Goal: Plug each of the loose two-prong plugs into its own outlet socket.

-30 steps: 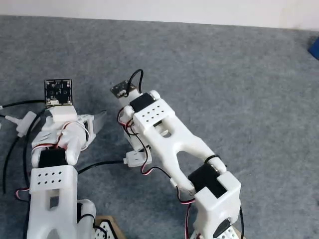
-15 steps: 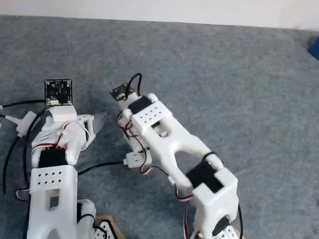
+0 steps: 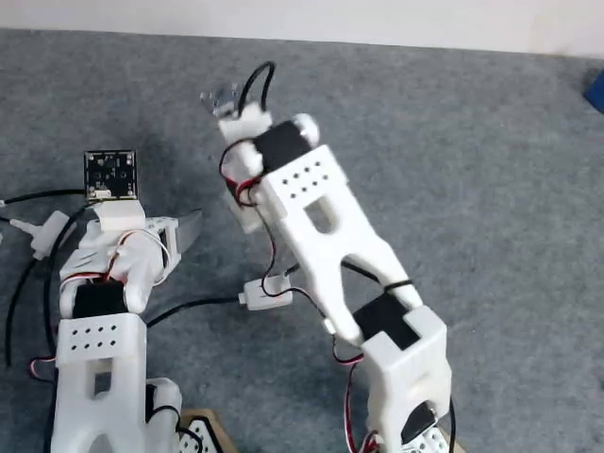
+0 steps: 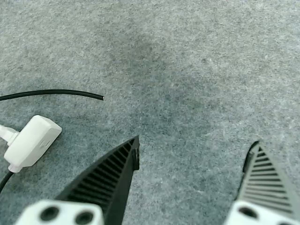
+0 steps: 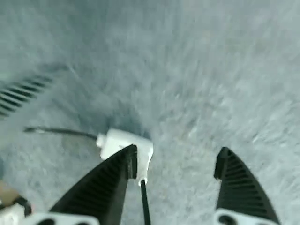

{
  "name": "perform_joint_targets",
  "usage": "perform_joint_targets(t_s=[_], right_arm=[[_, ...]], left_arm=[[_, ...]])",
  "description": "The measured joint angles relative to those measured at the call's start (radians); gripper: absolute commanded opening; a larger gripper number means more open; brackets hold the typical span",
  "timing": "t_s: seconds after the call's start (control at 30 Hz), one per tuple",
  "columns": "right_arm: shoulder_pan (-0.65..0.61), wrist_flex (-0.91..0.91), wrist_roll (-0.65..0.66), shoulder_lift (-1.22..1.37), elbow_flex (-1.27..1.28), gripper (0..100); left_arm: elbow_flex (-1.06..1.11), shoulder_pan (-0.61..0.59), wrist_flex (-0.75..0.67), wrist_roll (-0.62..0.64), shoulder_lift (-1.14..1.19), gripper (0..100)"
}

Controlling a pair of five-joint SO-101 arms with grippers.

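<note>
right gripper: jaws wide open, empty. white socket with a plug in it sits at one fingertip, partly behind it and off-centre in the gap. Best to keep lifting and move away. left gripper is also wide open and empty; second socket, also with a plug in it, lies outside one jaw. Versus a second ago, right arm has lifted and swung forward; left hasn't moved.

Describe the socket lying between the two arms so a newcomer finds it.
On the grey table, look in the gap between the two white arms. The white socket with a plug in it lies there beside the right arm, its black cable trailing toward the left arm; the other white socket, also with a plug in it, sits out beyond the left arm.
</note>
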Motion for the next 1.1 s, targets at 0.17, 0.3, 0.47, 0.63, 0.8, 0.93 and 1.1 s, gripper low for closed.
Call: perform_joint_targets(t_s=[0.17,0.3,0.47,0.63,0.8,0.93,1.1], right_arm=[[0.038,0.002,0.000,-0.075,-0.183,27.9],[0.078,0.003,0.000,-0.164,-0.244,27.9],[0.146,0.003,0.002,-0.299,-0.204,27.9],[0.252,0.003,0.006,-0.503,-0.003,27.9],[0.379,0.000,0.025,-0.736,0.284,27.9],[0.468,-0.068,0.046,-0.948,0.494,27.9],[0.496,-0.167,0.081,-1.221,0.821,27.9]], left_arm=[[0.000,0.002,0.000,0.000,0.000,35],[-0.017,0.072,0.057,-0.041,0.000,35],[-0.203,0.101,0.256,-0.054,0.000,35],[-0.471,0.104,0.500,-0.086,0.000,35],[-0.634,0.104,0.654,-0.192,0.000,35],[-0.678,0.104,0.718,-0.206,-0.052,35],[-0.671,0.104,0.752,-0.206,-0.210,35]])
